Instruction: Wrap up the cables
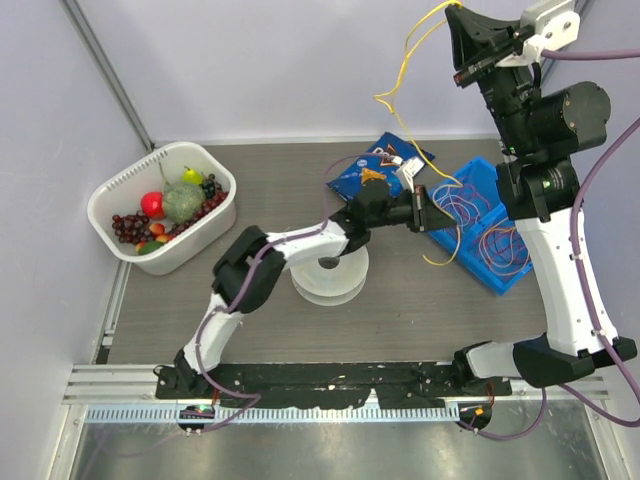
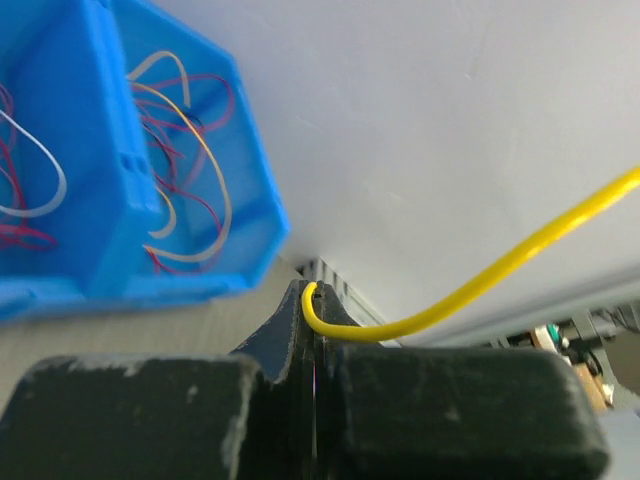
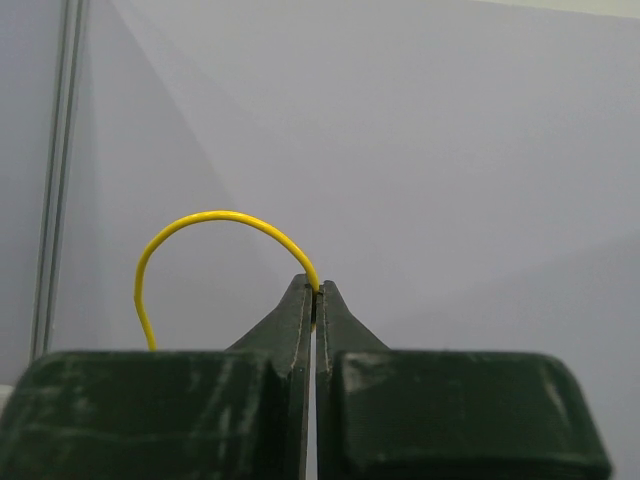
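A yellow cable (image 1: pixel 386 101) hangs in a long slack line between my two grippers. My right gripper (image 1: pixel 452 14) is raised high at the back right and is shut on one end of it; the right wrist view shows the cable (image 3: pixel 215 215) arching out of the closed tips (image 3: pixel 317 288). My left gripper (image 1: pixel 431 209) is well above the table beside the blue bin (image 1: pixel 472 176) and is shut on the other end (image 2: pixel 500 265), pinched at the tips (image 2: pixel 312 292). Other cables (image 1: pixel 500 243), white, purple and red, lie in loose loops in the bin.
A translucent white spool (image 1: pixel 330 278) stands under the left forearm. A blue snack bag (image 1: pixel 375 168) lies behind the left gripper. A white basket of fruit (image 1: pixel 120 190) stands at the left. The blue bin also shows in the left wrist view (image 2: pixel 250 190).
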`<state>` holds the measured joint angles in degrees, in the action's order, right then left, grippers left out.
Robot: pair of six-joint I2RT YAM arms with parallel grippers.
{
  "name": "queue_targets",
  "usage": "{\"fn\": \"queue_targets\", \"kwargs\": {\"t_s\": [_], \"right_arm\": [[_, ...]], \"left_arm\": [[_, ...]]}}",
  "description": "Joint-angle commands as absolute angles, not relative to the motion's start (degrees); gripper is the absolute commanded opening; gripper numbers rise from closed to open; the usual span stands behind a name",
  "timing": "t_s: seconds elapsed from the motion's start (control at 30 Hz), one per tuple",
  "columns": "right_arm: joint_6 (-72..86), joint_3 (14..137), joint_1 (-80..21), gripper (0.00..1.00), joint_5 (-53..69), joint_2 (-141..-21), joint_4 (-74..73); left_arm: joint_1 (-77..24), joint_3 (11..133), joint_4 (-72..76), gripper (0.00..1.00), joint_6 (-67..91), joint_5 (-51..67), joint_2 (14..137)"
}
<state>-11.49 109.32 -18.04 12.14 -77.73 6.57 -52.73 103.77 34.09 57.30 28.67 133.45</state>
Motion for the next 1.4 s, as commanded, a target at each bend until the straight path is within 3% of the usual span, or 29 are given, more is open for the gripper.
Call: {"fn": "queue_targets", "kwargs": {"t_s": [0.0, 0.27, 0.53, 0.57, 0.63, 0.67, 0.7, 0.8, 1.03, 1.23, 1.37], "right_arm": [[-8.62, 107.32, -18.19, 0.01, 13.18, -73.57, 7.56], [-3.0, 95.9, -18.19, 0.01, 23.9, -67.15, 3.17], [-3.69, 84.21, -18.28, 0.01, 24.07, -59.52, -7.47], [-5.08, 81.59, -18.28, 0.01, 25.21, -58.81, -7.3], [-6.58, 78.23, -18.19, 0.01, 28.82, -56.61, -6.16], [-6.33, 76.48, -18.19, 0.01, 30.39, -55.73, -5.54], [-6.15, 75.86, -18.28, 0.01, 31.89, -55.2, -4.06], [-3.96, 75.06, -18.28, 0.01, 34.8, -54.67, -3.25], [-0.27, 73.48, -18.28, 0.01, 40.26, -54.58, -0.35], [-2.2, 85.85, -18.11, 0.01, 30.18, -62.13, -15.99], [-1.23, 86.49, -18.11, 0.01, 28.21, -63.89, -20.12]], "left_arm": [[-51.51, 90.03, 36.32, 0.0, 50.64, 31.55, 115.87], [-50.63, 76.66, 9.79, 0.0, 27.98, 32.69, 95.64], [-50.98, 64.17, -11.65, 0.0, 2.05, 34.97, 77.19], [-50.98, 63.55, -15.17, 0.08, -2.24, 36.46, 75.17], [-51.06, 63.54, -24.99, 0.61, -9.81, 41.2, 71.91], [-51.06, 63.89, -29.4, 0.97, -13.5, 42.18, 70.42], [-51.06, 64.33, -33.71, 1.0, -16.58, 42.1, 69.01], [-50.37, 64.86, -41.29, 1.0, -18.72, 39.3, 64.09], [-39.92, 62.58, -42.71, 1.0, -16.17, 35.33, 53.79], [-19.98, 63.9, -39.4, 0.85, -6.97, 46.13, 56.95], [-13.8, 63.9, -29.81, 0.79, -0.88, 47.82, 57.74]]}}
